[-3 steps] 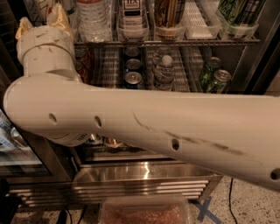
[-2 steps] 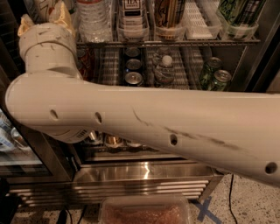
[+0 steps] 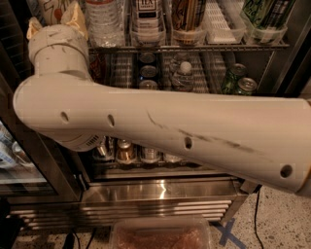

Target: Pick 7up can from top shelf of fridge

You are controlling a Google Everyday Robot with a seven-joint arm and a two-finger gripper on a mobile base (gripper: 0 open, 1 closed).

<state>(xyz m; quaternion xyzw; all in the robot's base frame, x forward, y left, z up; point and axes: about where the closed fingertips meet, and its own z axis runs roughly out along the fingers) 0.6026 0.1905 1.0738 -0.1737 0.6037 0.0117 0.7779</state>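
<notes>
Where the cream arm (image 3: 170, 131) turns upward at the left, the gripper (image 3: 53, 24) sits at the left end of the top shelf (image 3: 204, 47); whether it grasps anything cannot be told. Just above it, a white sliver of the 7up can (image 3: 50, 7) shows at the upper edge, inside the fridge (image 3: 160, 194).

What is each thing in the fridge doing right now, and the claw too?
fridge: open, racks showing.
7up can: on the top shelf, top left, mostly hidden by the claw.
claw: raised at the 7up can.
water bottle: standing upright on the top shelf.
green cans: standing upright, one rack lower.
</notes>
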